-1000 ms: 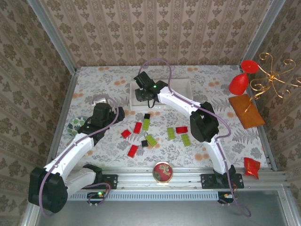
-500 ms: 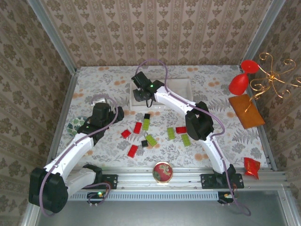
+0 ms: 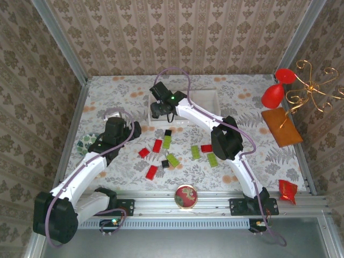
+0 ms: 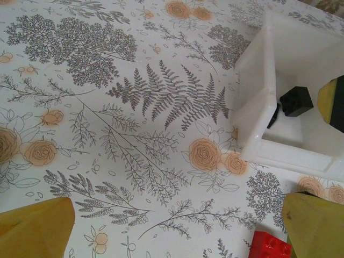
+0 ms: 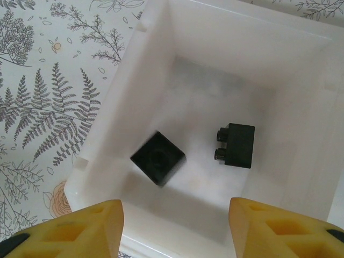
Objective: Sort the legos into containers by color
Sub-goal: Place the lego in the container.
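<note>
The white three-compartment tray (image 3: 207,99) stands at the back of the table. My right gripper (image 3: 156,110) hangs over its left compartment, open (image 5: 174,207). Below its jaws a blurred black lego (image 5: 158,158) sits free in the compartment (image 5: 145,64), beside a second black lego (image 5: 236,145). My left gripper (image 3: 134,129) is open over bare cloth (image 4: 174,215), left of the tray corner (image 4: 252,113), with a red lego (image 4: 271,244) near its right finger. Red (image 3: 157,145), green (image 3: 172,159) and black (image 3: 168,132) legos lie scattered in front of the tray.
A round red-patterned dish (image 3: 186,196) sits on the near rail. A red goblet (image 3: 274,91), a gold wire ornament (image 3: 312,86) and an orange cushion (image 3: 282,126) stand at the right. A red packet (image 3: 287,191) lies near the front right corner.
My right gripper has opened over the tray's left compartment and a black lego has left its jaws. The left arm has hardly moved.
</note>
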You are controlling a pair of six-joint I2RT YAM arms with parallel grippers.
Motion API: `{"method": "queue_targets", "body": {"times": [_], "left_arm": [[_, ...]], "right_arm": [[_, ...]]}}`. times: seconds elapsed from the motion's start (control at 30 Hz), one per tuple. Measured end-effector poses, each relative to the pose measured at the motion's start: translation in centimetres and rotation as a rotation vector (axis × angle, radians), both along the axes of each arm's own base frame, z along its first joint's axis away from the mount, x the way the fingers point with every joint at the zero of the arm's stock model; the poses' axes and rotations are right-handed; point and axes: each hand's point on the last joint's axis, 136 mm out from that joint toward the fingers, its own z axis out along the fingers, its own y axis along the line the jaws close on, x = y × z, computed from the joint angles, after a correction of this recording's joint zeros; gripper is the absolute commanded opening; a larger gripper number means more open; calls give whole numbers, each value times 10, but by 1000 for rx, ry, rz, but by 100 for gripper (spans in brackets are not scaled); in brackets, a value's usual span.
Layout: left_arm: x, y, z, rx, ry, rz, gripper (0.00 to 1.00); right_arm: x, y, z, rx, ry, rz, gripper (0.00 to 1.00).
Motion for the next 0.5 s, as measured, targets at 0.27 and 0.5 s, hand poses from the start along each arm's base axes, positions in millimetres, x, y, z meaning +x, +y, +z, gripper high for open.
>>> {"method": "queue_targets", "body": {"times": [0.27,0.5], "left_arm": [[-1,0,4,-6,-11,-2,100],[-1,2,5,-7,-13,3,100]], "right_arm": [[-15,7,18,4,-3,24,60],[-38,-3,69,67,-32,2,63]]}}
